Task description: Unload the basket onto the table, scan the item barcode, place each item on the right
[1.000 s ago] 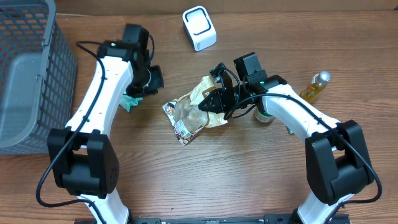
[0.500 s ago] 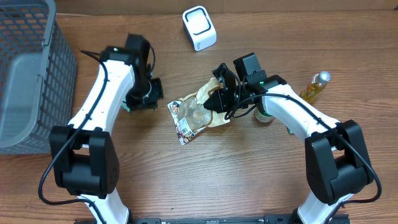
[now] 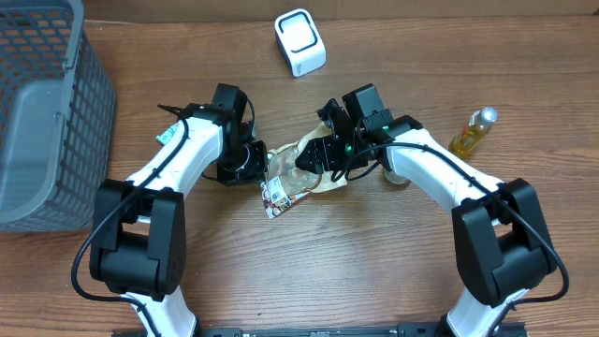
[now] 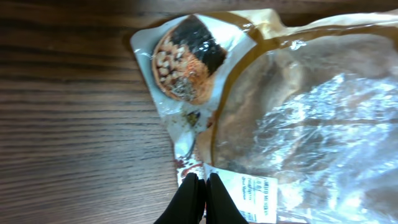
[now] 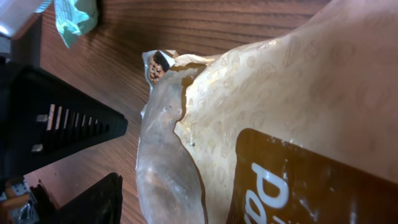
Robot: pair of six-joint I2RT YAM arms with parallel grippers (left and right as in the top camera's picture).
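Observation:
The item is a crumpled snack bag (image 3: 301,176), part clear and part tan, lying on the wooden table between both arms. My left gripper (image 3: 255,165) is shut, its tips (image 4: 200,182) together at the bag's (image 4: 298,112) sealed edge beside a white printed label (image 4: 256,198); I see nothing pinched between them. My right gripper (image 3: 318,154) hovers open over the bag's far end. In the right wrist view one dark finger (image 5: 93,202) stands off the bag (image 5: 280,93), and the other shows at the bottom edge. No barcode shows. The white scanner (image 3: 299,41) stands at the back.
A grey mesh basket (image 3: 37,112) fills the left edge. A yellow bottle (image 3: 473,131) lies at the right, and a small green-topped container (image 3: 399,176) sits under the right arm. A teal wrapper (image 5: 74,17) lies left of the bag.
The left arm swung right, its shut gripper arriving at the bag's left edge. The right gripper's jaws opened and let go of the bag, which settled slightly to the right.

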